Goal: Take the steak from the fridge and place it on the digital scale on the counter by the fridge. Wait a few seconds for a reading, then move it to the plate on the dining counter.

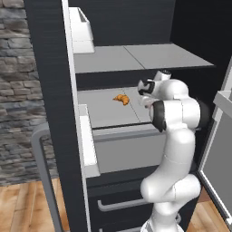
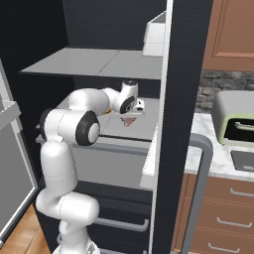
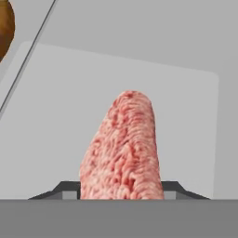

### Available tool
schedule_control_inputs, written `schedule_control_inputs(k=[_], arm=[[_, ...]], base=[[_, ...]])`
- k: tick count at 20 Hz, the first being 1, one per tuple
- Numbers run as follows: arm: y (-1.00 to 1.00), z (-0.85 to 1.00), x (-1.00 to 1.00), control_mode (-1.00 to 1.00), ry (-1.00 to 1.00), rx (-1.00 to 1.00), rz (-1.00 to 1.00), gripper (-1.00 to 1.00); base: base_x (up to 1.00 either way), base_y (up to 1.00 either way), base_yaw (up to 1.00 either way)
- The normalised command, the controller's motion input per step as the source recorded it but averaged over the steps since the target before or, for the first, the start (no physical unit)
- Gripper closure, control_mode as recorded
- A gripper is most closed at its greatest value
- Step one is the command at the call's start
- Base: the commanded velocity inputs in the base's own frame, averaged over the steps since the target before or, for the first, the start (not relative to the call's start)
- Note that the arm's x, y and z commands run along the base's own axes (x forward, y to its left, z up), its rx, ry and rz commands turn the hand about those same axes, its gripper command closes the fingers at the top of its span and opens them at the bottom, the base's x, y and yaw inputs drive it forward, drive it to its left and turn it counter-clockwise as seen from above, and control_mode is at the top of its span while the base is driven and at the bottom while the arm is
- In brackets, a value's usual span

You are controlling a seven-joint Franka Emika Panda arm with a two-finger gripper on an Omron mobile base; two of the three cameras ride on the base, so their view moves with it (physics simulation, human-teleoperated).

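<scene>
Centre of the right base view: the gripper (image 2: 130,118) reaches into the open fridge (image 2: 89,30) above its middle grey shelf (image 2: 134,130), the steak (image 2: 129,121) hanging pinched between its fingers. In the hand view the steak (image 3: 123,148) rises from the bottom centre between the two dark fingertips (image 3: 65,189), clear of the shelf. An orange croissant (image 1: 121,99) lies on the same shelf at the centre of the left base view; the toaster oven (image 2: 234,124) and the digital scale (image 2: 243,159) sit on the counter at the right edge of the right base view.
</scene>
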Motion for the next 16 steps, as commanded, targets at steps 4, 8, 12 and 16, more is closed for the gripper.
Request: schedule_control_inputs(k=[4, 8, 12, 16], arm=[[0.00, -0.19, -0.54, -1.00, 0.00, 0.00, 0.00, 1.00], [0.00, -0.06, -0.55, -1.00, 0.00, 0.01, 0.00, 1.00], [0.00, 0.04, -0.72, -1.00, -0.03, 0.03, 0.00, 1.00], [0.00, 0.19, -0.90, -1.00, -0.14, 0.04, 0.00, 1.00]], base=[[0.00, 0.00, 0.00], [0.00, 0.00, 0.00], [0.00, 0.00, 0.00], [0.00, 0.00, 0.00]])
